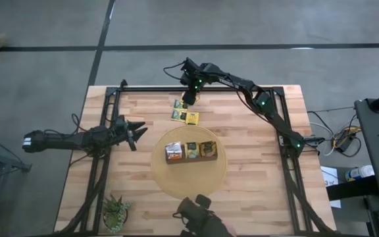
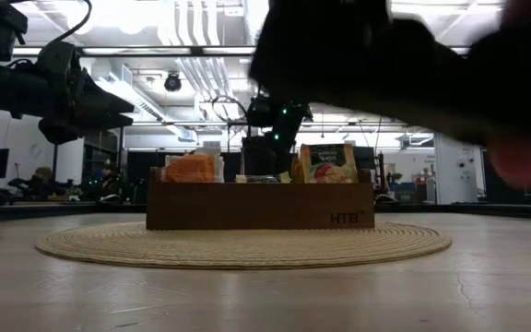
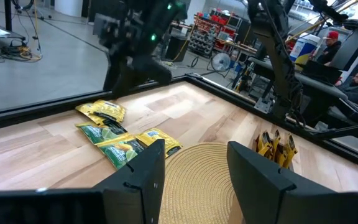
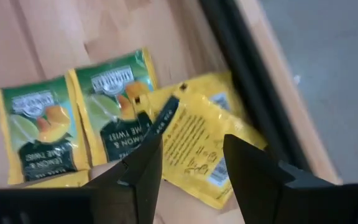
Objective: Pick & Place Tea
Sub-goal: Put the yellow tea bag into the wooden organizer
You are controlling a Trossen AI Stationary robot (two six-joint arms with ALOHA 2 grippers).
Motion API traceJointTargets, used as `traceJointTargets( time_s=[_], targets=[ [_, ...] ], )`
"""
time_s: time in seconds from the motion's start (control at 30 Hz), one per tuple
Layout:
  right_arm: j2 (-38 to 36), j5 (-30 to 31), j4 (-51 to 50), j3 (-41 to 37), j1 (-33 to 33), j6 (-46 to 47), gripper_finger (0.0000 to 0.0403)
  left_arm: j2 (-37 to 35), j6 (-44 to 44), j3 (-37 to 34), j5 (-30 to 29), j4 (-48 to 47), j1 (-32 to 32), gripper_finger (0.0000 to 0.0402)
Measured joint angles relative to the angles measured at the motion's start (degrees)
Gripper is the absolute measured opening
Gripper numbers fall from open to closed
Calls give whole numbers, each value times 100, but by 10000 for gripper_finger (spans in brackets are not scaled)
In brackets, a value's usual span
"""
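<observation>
Two grippers show from above: the right gripper (image 1: pixel 190 100) hangs over small flat tea sachets (image 1: pixel 184 114), ready to pick. Its own camera shows fingers apart, a yellow sachet (image 4: pixel 207 152) under them. The left gripper (image 3: pixel 194 177) waits, open.

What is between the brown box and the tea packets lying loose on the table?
In the high view, only the round woven mat's rim and bare wooden table lie between the brown box and the loose tea packets. The right claw hovers over the packets.
</observation>
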Motion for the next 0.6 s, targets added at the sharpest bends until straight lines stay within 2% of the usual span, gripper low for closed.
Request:
traceJointTargets(
  time_s=[0.17, 0.6],
  targets=[
    [194, -275, -143, 7, -55, 174, 166, 0, 1, 0, -1, 0, -2, 167],
    [164, -219, -296, 26, -245, 86, 166, 0, 1, 0, 0, 0, -1, 167]
  ],
)
